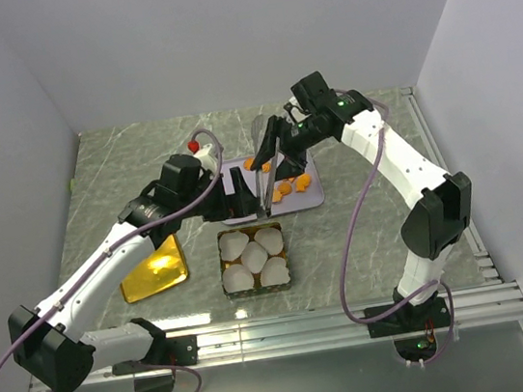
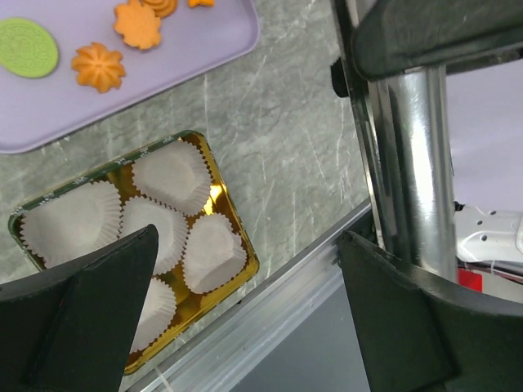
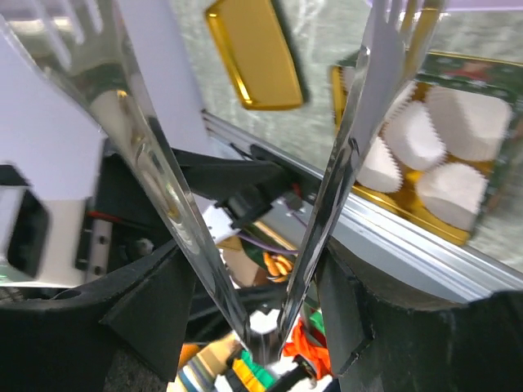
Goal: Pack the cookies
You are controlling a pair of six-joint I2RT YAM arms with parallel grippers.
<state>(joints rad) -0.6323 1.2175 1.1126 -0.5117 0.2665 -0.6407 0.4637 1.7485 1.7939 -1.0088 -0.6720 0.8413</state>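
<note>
Looking down on a grey-green, marble-veined table (image 1: 371, 210), smooth and faintly glossy. Dead centre, a flat lavender tray (image 2: 196, 37) with rounded corners and a matte face. Scattered across it, the cookies (image 2: 98, 67): small, flat, orange, ridged like flowers and swirls, plus one round pale-green cookie (image 2: 26, 47) scored with concentric rings. Just beside the tray's near edge, a shallow rectangular tin (image 2: 214, 194), mirror-gold inside, dark and patterned outside, packed with five white pleated paper cups (image 2: 172, 175). Off to the left, well apart, a shiny gold lid (image 1: 155, 269) lying flat on the marble.

Over to the left claw (image 2: 247, 235) now: gaping wide, black wedge-shaped fingers (image 2: 90, 310) far apart, gripping nothing. Hovering above the tin's corner and the bare table, with the cookies up past the fingertips on the tray, near but untouched, none between the fingers.

Switching to the right claw (image 3: 253, 261): pinched onto a pair of polished steel tongs (image 2: 417, 171), one long mirror-bright blade against each black finger, fork-toothed at the tip. Poised above the far side of the tray, tongs slanting down toward its near edge. Seen from overhead, blades just left of a cluster of orange cookies; touching or apart, impossible to tell
</note>
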